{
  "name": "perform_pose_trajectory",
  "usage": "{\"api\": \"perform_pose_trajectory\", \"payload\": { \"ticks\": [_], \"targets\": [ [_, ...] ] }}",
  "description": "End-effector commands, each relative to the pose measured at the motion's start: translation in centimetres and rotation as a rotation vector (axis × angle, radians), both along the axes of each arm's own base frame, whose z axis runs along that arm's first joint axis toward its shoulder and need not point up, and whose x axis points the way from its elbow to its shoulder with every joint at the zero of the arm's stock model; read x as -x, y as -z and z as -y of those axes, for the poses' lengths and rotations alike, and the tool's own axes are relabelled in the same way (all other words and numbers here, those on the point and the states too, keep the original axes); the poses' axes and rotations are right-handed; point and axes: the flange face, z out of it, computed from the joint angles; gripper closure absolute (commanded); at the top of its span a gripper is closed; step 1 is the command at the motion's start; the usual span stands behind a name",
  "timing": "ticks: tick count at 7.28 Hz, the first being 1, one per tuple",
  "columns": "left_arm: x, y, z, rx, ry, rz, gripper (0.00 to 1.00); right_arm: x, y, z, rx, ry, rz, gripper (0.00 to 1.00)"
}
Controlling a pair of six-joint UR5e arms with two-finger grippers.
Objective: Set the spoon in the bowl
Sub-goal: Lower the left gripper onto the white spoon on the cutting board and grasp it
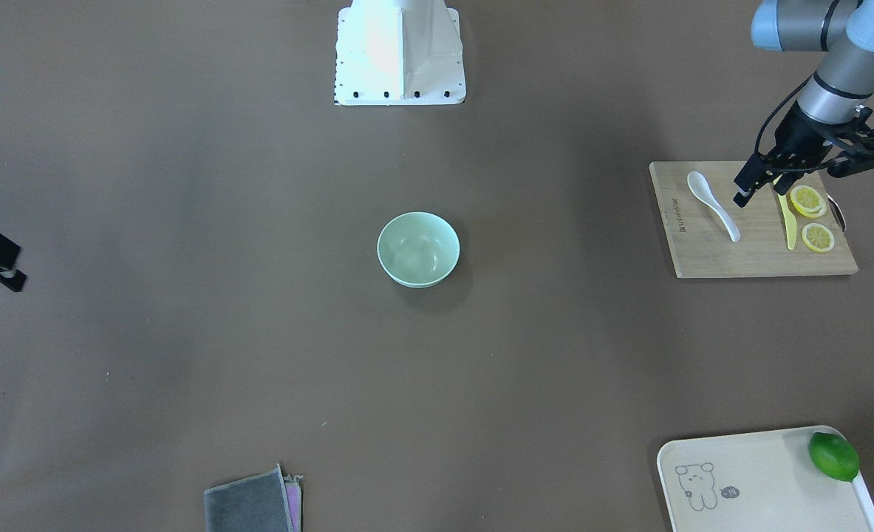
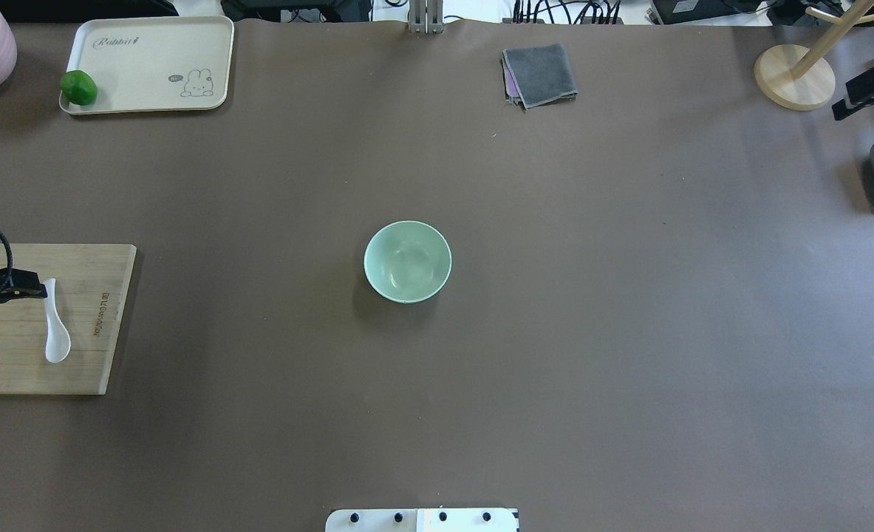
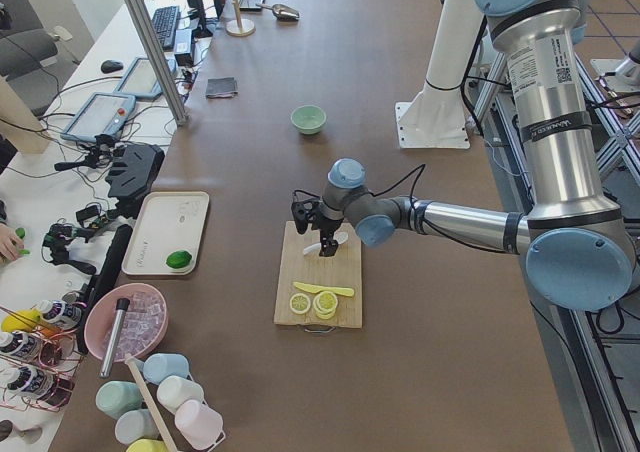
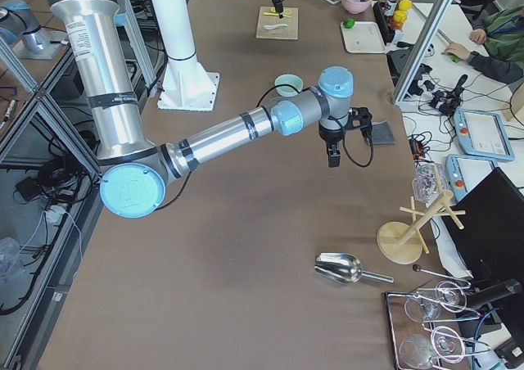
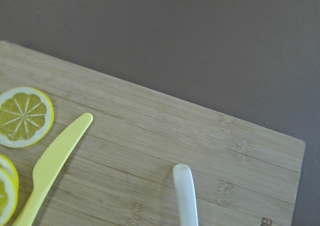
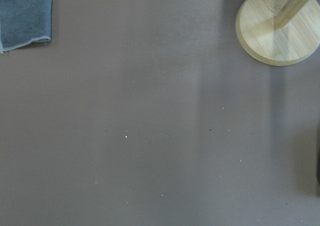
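Since the left gripper (image 1: 790,181) hangs spread open beside the spoon (image 1: 714,207) on the cutting board (image 1: 702,255) at the frame's right, a sloppy pinch could skid that glossy handle toward the knife (image 1: 787,219), nowhere near the mid-frame bowl (image 1: 418,249).

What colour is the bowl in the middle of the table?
The bowl is pale mint green, clearest in the overhead view.
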Motion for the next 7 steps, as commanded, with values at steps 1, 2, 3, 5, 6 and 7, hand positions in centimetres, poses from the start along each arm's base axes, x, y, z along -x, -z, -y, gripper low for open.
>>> {"api": "perform_pose_trajectory", "payload": {
  "ticks": [1,2,3,5,6,7],
  "targets": [
    [-1.2,-1.4,0.4,-0.002,0.003,-0.001,0.33,-1.8,-1.1,-0.8,-0.008,0.001,0.002,0.00],
    [-1.4,-1.4,0.3,0.000,-0.003,-0.003,0.33,-1.9,-1.9,-1.2,0.004,-0.001,-0.004,0.00],
    [-1.9,-1.4,0.0,0.008,-0.002,-0.011,0.34,-1.9,-2.0,-1.2,0.004,0.000,-0.006,0.00],
    [-2.4,-1.4,-0.2,0.012,-0.006,-0.015,0.37,-2.0,-1.8,-1.3,-0.001,-0.003,-0.008,0.00],
    [-3.0,-1.6,0.4,0.009,-0.008,-0.015,0.41,-2.1,-2.1,-1.6,0.005,-0.003,-0.009,0.00],
    [-3.3,-1.6,0.6,0.007,-0.010,-0.016,0.50,-2.1,-2.1,-1.6,0.005,-0.004,-0.010,0.00]
  ]
}}
